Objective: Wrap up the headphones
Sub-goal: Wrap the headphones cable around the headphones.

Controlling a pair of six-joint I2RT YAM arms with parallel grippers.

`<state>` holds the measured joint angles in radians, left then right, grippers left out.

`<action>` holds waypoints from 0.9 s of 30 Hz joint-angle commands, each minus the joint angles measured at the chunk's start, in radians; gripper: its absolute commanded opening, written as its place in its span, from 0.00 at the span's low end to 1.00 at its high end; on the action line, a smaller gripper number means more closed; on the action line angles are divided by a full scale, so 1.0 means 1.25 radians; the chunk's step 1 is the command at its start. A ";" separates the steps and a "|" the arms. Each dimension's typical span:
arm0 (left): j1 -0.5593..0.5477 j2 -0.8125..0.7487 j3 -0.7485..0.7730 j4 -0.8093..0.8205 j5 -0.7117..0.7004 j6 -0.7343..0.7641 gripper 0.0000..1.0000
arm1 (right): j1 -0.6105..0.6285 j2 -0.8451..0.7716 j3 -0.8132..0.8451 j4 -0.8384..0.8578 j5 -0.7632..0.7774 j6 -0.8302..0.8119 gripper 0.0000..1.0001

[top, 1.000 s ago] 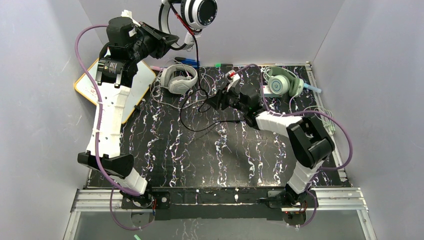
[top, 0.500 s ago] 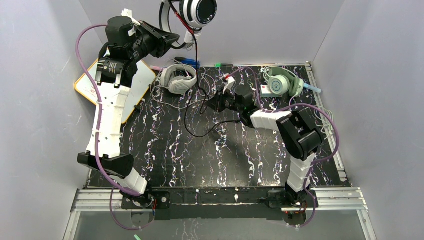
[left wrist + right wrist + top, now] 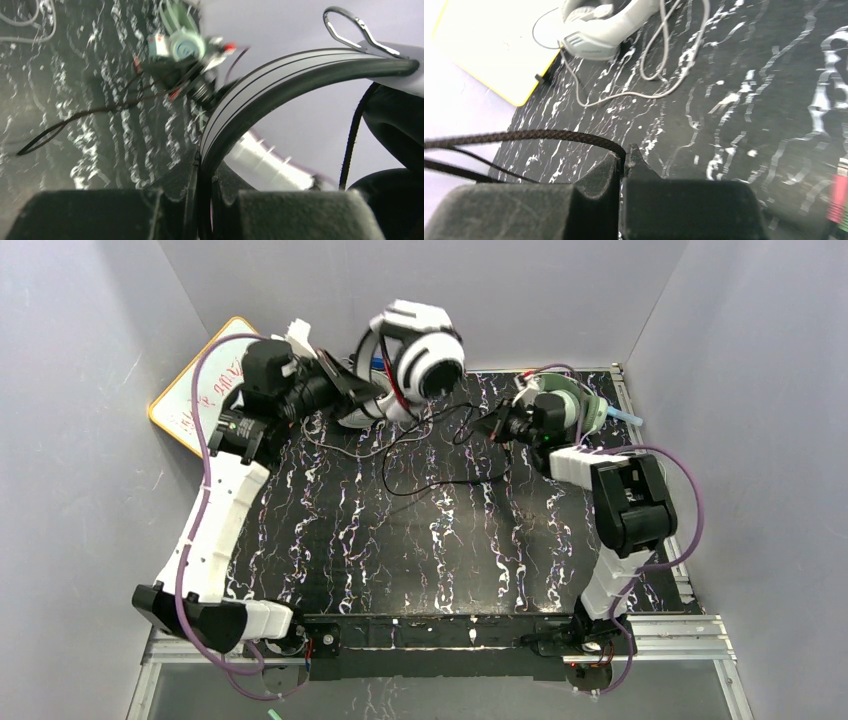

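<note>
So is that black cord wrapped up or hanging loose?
Loose: the black cable sags in open loops between the raised black-and-white headset and the right pincer, which pinches it.

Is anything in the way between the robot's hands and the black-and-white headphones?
Nothing visible is in the way. The left gripper is shut on the striped headband of the black-and-white headphones. The right gripper pinches their black braided cable directly.
</note>
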<state>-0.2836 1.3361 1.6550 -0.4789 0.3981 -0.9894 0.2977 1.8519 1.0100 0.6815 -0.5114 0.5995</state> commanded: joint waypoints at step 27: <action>-0.365 -0.118 -0.275 -0.255 -0.601 0.958 0.00 | -0.137 -0.167 0.554 -0.777 -0.208 -0.099 0.01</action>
<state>-0.7151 1.2129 1.3109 -0.8455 -0.3569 0.1352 0.1268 1.6958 1.6348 -0.1905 -0.7494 0.4671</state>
